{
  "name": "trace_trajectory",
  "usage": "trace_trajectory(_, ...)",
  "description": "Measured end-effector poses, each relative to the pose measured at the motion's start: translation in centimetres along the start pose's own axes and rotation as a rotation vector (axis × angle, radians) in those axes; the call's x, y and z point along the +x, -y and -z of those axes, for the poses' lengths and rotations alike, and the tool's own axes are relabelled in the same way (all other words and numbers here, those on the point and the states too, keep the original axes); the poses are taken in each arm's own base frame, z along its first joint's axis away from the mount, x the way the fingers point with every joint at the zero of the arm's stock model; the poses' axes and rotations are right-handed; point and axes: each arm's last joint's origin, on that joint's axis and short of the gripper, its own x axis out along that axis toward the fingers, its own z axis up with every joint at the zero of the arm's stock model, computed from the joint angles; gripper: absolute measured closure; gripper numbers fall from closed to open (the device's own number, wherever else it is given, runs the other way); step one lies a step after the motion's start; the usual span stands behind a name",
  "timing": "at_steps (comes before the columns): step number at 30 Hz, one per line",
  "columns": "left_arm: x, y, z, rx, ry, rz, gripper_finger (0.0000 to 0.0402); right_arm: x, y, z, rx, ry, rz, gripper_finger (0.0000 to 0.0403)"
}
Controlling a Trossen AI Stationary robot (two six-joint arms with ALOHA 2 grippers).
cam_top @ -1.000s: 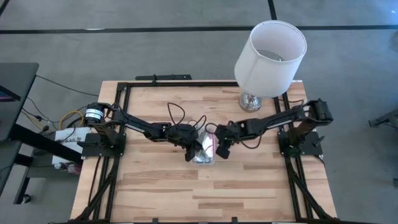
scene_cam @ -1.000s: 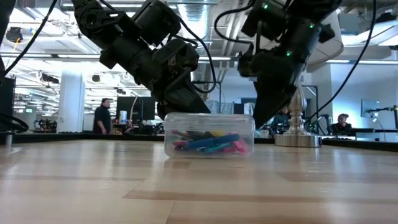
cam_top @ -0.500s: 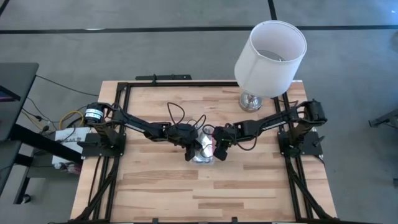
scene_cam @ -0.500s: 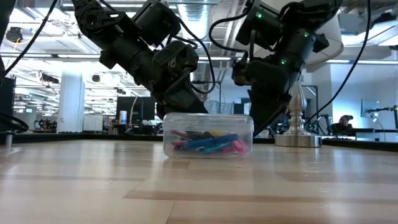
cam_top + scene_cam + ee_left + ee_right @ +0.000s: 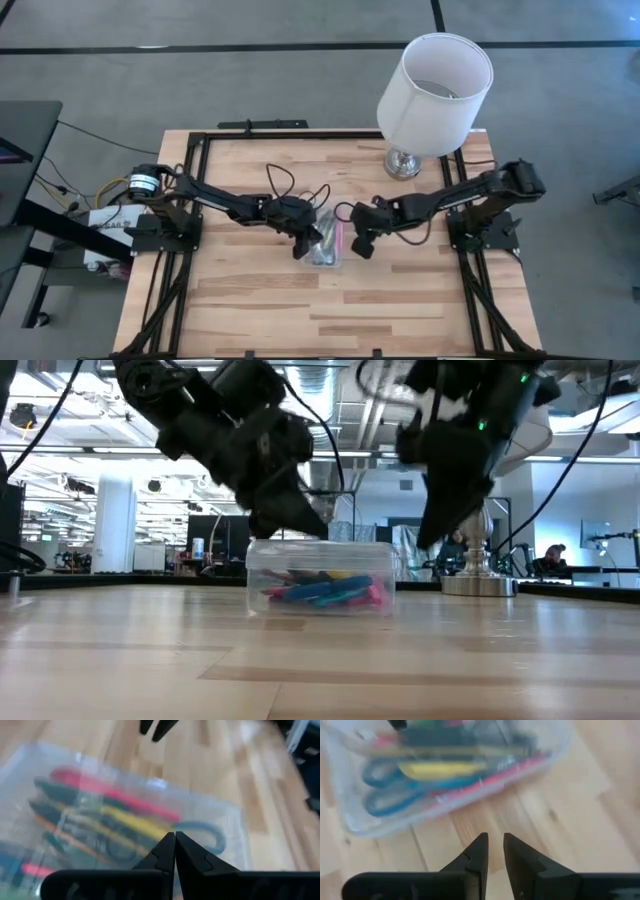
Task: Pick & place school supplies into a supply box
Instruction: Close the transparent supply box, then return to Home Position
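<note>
The supply box [image 5: 328, 246] is a clear, lidded plastic case lying flat on the wooden table, mid-table. Inside it lie the school supplies [image 5: 325, 588]: pink, red, yellow, green and blue pens, plus blue-handled scissors [image 5: 382, 795]. My left gripper [image 5: 305, 245] is shut, with its tips at the lid's top on the box's left side [image 5: 315, 532]. My right gripper [image 5: 360, 247] hangs just right of the box, above the table [image 5: 432, 542]. Only a thin slit shows between its fingers [image 5: 495, 837], and it touches nothing. My left gripper has its shut fingertips [image 5: 175, 836] down on the box's clear lid [image 5: 150, 827], above the pens and beside the scissors' blue loop. It comes slanting down from the table's left. The box stays flat on the table.
A large white lampshade [image 5: 435, 80] on a chrome base [image 5: 478, 582] stands at the table's far right corner, behind my right arm. Bare wood lies on the near half of the table [image 5: 330, 310]. People sit in the room beyond the table.
My right gripper drew back from the box's right end, rising and moving toward the table's right edge. The box slid a little toward the table's left edge with my left gripper still on its lid.
</note>
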Motion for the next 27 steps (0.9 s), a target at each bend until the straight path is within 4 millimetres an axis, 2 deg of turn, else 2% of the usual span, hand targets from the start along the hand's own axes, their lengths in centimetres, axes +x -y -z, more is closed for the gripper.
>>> trace_trajectory(9,-3.8,1.4,-3.2,0.091,0.184,-0.006,0.0395,-5.3,0.2,-0.4,-0.050,0.197,0.040,0.0349)
trace_trajectory(14,-6.9,2.0,-5.1,0.116,0.297,0.020,0.0395,-8.5,0.3,-0.6,-0.091,0.310,-0.015,0.0349)
trace_trajectory(17,-9.9,2.7,-6.6,0.133,0.412,0.030,0.0395,-10.9,0.4,-0.6,-0.083,0.404,-0.071,0.0349)
trace_trajectory(22,-16.6,3.5,-8.5,0.188,0.647,-0.030,0.0395,-15.2,1.5,-0.1,-0.085,0.558,-0.137,0.0349)
trace_trajectory(27,-22.8,4.3,-8.6,0.267,0.819,-0.103,0.0395,-19.3,2.9,1.3,-0.118,0.693,-0.192,0.0349)
